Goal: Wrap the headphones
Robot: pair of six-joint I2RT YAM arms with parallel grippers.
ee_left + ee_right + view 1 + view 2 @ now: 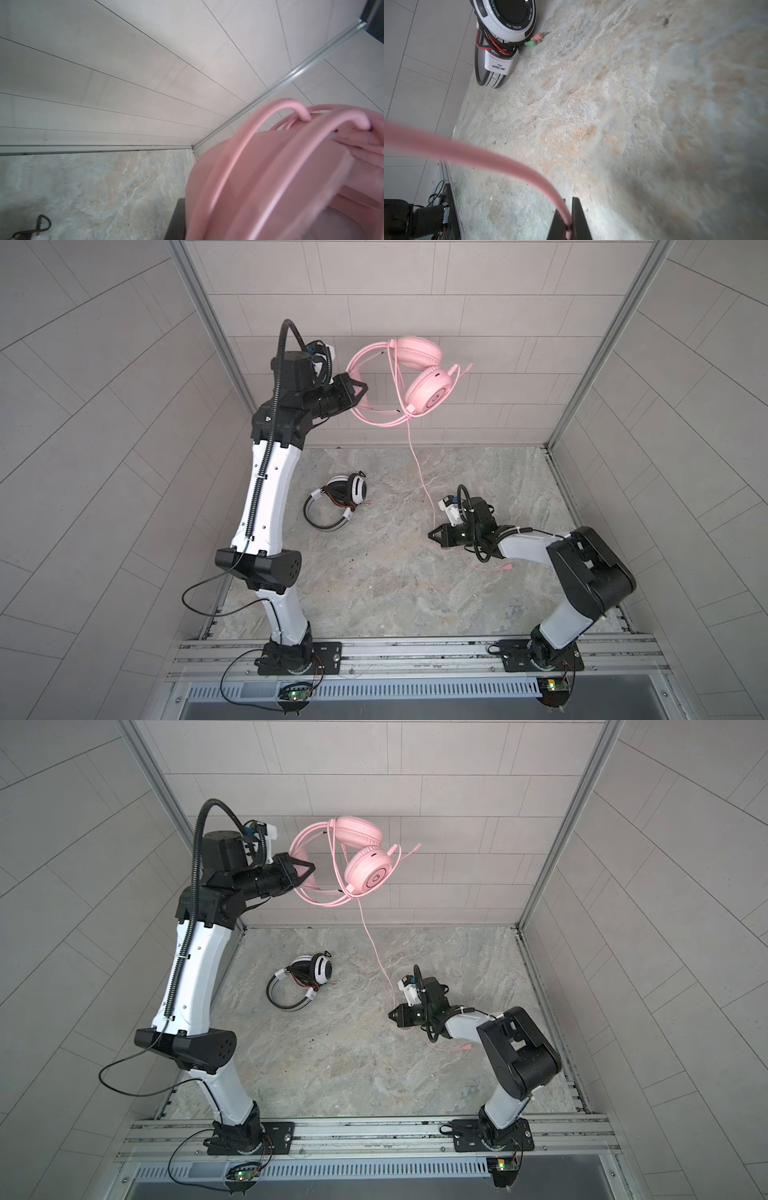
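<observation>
My left gripper (362,388) is raised near the back wall, shut on the headband of the pink headphones (420,372), which hang in the air with several cord loops around the band. In the left wrist view the pink headband (270,176) fills the lower right and hides most of the jaws. The thin pink cord (419,464) drops to my right gripper (433,534), low over the table and shut on it. The right wrist view shows the cord (488,155) pinched between the black fingers (578,218). The white and black headphones (337,506) lie on the table, cord bundled around them.
The marble tabletop (395,593) is boxed in by tiled walls (415,290) on three sides, with a metal rail (415,655) along the front. The pink cord's plug end (506,568) trails on the table beside the right arm. Green and pink jacks (534,40) lie by the white headset.
</observation>
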